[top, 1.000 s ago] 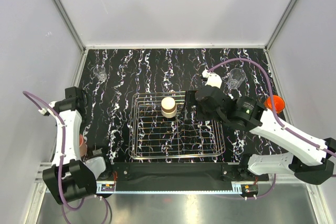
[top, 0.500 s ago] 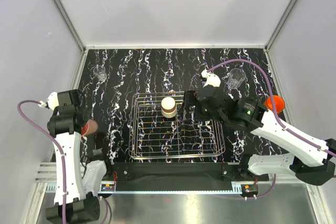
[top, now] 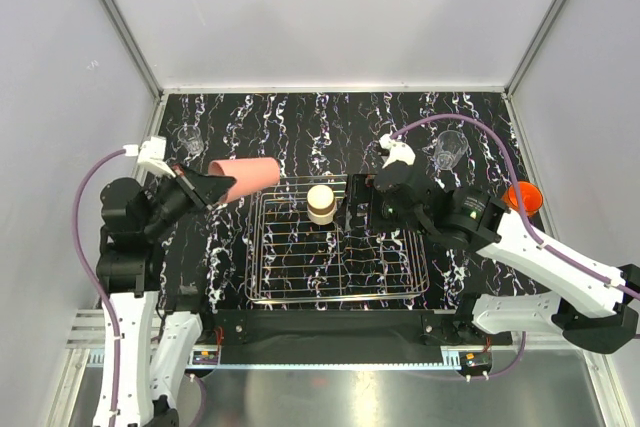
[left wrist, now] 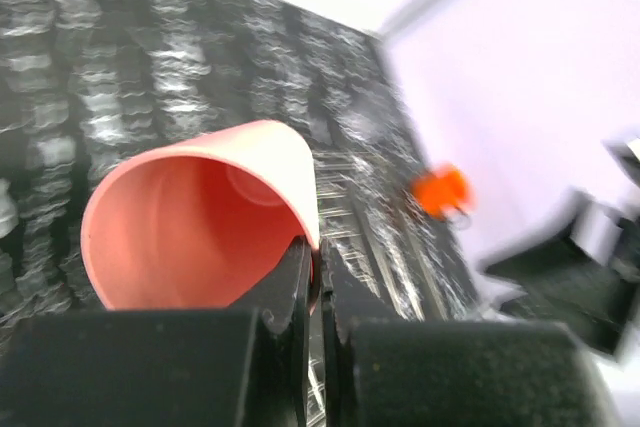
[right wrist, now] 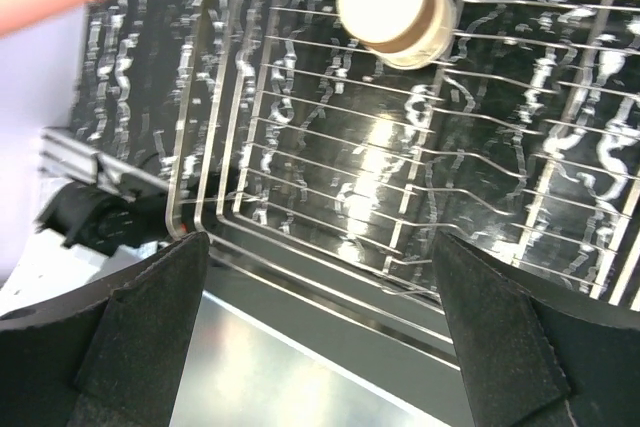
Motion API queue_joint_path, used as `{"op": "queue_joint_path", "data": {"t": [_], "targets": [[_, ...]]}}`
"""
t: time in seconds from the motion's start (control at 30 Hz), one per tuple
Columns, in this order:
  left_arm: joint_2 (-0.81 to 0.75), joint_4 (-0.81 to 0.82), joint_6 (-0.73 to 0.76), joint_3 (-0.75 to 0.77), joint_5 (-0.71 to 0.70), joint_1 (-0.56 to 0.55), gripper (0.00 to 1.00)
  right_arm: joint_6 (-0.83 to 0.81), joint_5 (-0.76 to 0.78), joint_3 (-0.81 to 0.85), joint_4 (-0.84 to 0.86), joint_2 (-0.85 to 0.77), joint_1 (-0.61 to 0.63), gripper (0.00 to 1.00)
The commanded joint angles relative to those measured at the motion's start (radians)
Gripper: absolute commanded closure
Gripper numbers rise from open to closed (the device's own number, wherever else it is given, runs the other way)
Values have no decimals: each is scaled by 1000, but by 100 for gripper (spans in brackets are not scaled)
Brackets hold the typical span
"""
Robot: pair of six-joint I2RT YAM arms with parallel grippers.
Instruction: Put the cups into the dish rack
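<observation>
My left gripper point(top: 205, 187) is shut on the rim of the pale pink tumbler point(top: 248, 176), held on its side in the air just left of the dish rack point(top: 262, 277); the tumbler's open mouth fills the left wrist view point(left wrist: 190, 222). The cream cup with a brown band point(top: 321, 203) stands in the rack's far part and shows in the right wrist view point(right wrist: 397, 7). My right gripper point(top: 352, 209) is open and empty above the rack's right part. The orange cup point(top: 523, 197) sits at the right edge. One clear glass point(top: 449, 150) is at the far right, another point(top: 190, 140) at the far left.
The black marbled table top point(top: 330, 127) is walled by white panels on three sides. A metal rail point(top: 330, 332) runs along the near edge by the arm bases. The rack's wires point(right wrist: 330, 177) fill the right wrist view.
My left arm has swung up and right from the near left, carrying the pink tumbler to the rack's left edge. My right gripper has shifted slightly left over the rack.
</observation>
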Motion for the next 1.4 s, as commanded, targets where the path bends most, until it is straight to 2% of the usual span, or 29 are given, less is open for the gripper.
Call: {"op": "queue_joint_path", "data": {"t": [0.0,0.23,0.4,0.47,0.7,0.73,0.83,0.97,1.03,1.37], "targets": [[-7,338,-80,-42,320,-31,100,-6,-73,5,87,-26,4,0],[-27,706,-253,-100,467,-109,100,-52,-218,-43,246,-66,4,0],[-46,764,-254,-113,498,-134,100,-89,-328,-70,317,-111,4,0],[-49,832,-292,-130,507,-140,100,-112,-368,-96,361,-141,5,0],[-54,1263,-591,-246,471,-148,100,-125,-471,-156,469,-215,4,0],[-50,1379,-673,-271,461,-152,100,-120,-478,-176,490,-233,4,0],[-29,1588,-812,-304,417,-168,100,-115,-482,-208,552,-262,4,0],[18,1774,-945,-320,383,-177,100,-114,-491,-227,639,-276,4,0],[22,1804,-975,-323,380,-179,100,-118,-498,-227,689,-272,4,0],[-35,1673,-909,-334,371,-185,100,-140,-517,-172,820,-221,4,2]]}}
